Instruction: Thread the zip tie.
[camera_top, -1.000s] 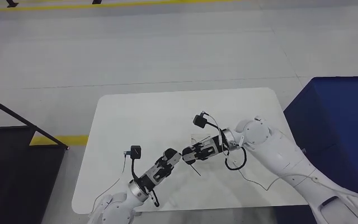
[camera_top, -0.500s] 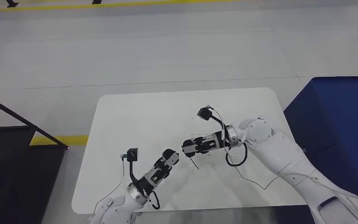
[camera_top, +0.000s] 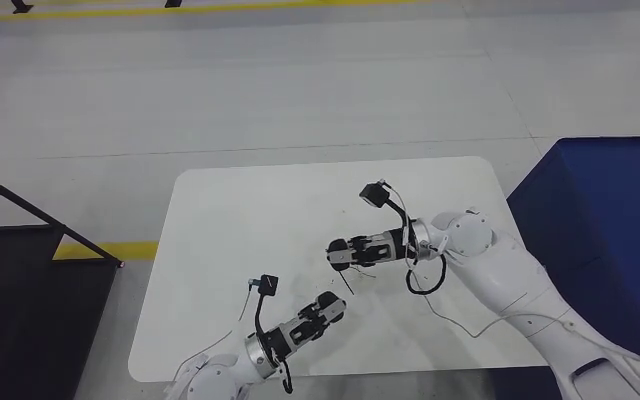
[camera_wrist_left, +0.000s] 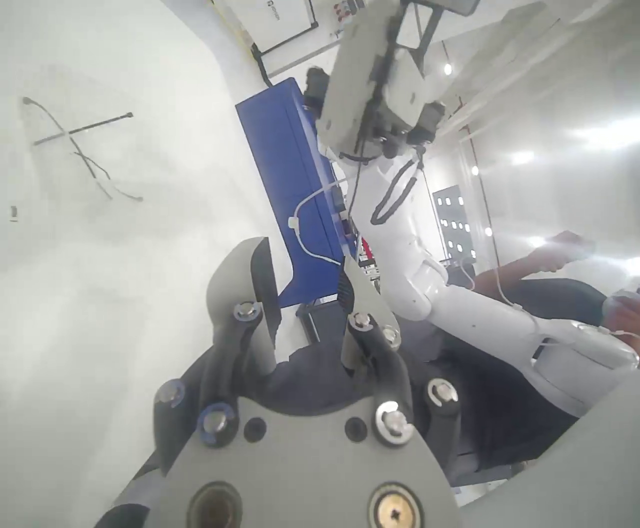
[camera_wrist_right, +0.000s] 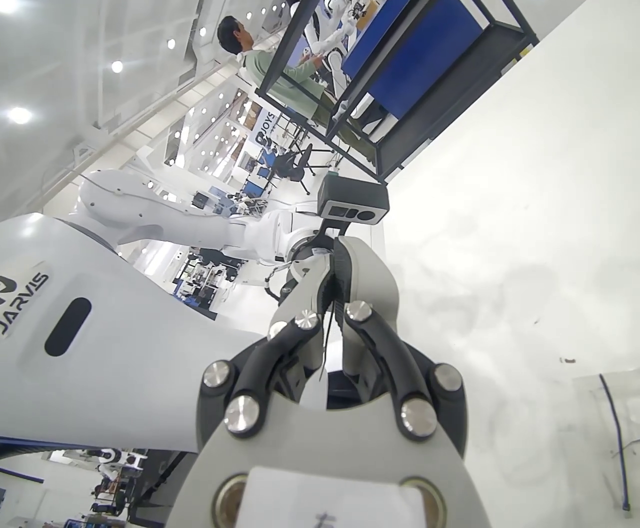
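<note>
Step in hand, as judged: bringing the strip's two ends together for threading.

The right gripper hangs above the middle of the bench. Its fingers are pressed together on the zip tie, a thin black strip that sticks out sideways from between the pads. Head and tail cannot be told apart.

The left gripper sits toward the nearer edge of the bench, apart from the right one. Its fingers are partly open, holding and touching nothing.

Some loose ties lie crossed on the bench, beyond the left gripper.

To do the step well (judgement):
- The left gripper should take the free end close to its tip, so little floppy length can wander.
- The right gripper should hold firm, with the head's slot facing the incoming tail.
- The approach should be slow and in line with the strip, not across it.
- The strip looks thin and springy. A pinch far from the tip would likely let it bend away from the slot.
</note>
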